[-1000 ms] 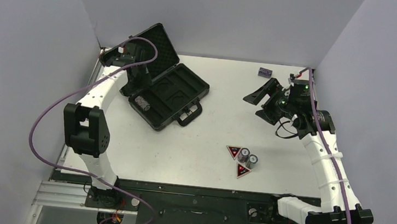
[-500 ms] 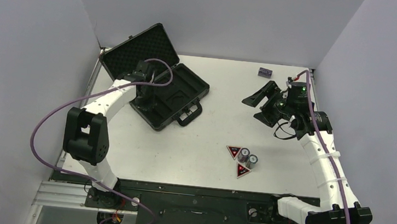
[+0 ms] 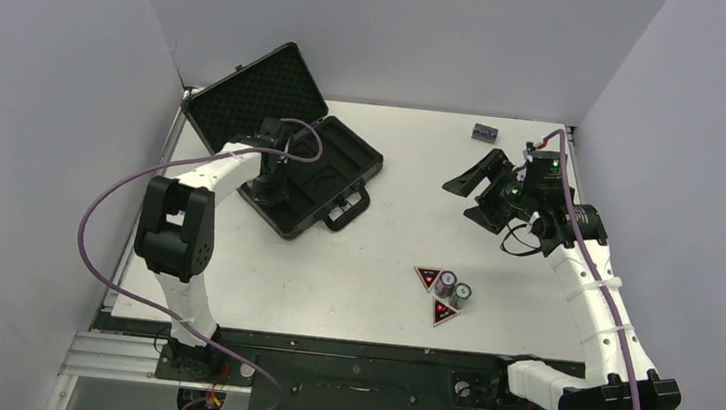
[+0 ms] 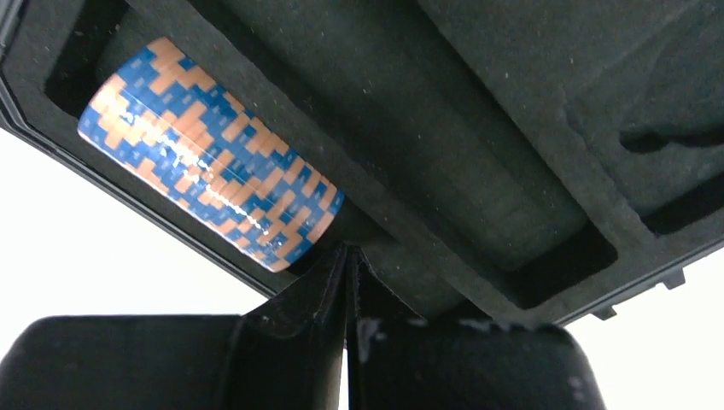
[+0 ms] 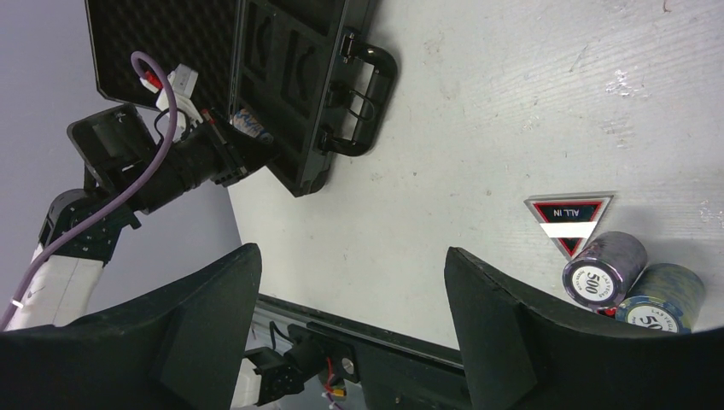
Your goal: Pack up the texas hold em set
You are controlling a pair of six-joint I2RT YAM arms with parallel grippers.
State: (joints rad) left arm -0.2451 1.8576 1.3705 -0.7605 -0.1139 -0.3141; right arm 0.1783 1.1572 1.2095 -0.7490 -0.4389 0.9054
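The black briefcase [image 3: 255,89] lies open at the back left, lid up, foam slots showing. A blue-and-orange chip stack [image 4: 209,201] lies on its side in a long foam slot [image 4: 478,128]. My left gripper [image 3: 265,194] hangs low over that slot, shut and empty, with its tips [image 4: 348,253] right beside the stack's end. Two more chip stacks [image 3: 445,283] [image 3: 462,295] stand on the table between two red-and-black triangular tokens [image 3: 426,275] [image 3: 444,314]. My right gripper [image 3: 481,191] hovers open at the right, well behind them, holding nothing. In the right wrist view the stacks [image 5: 604,269] and one token [image 5: 568,218] show beside the right finger.
A small purple object [image 3: 486,133] lies near the back wall on the right. The briefcase handle [image 3: 349,209] juts toward the table's middle. Grey walls close in the left, back and right sides. The arm bases sit along the near edge.
My left gripper has shut and moved from the briefcase's back left corner down over the slot with the chip stack. The right arm has barely moved.
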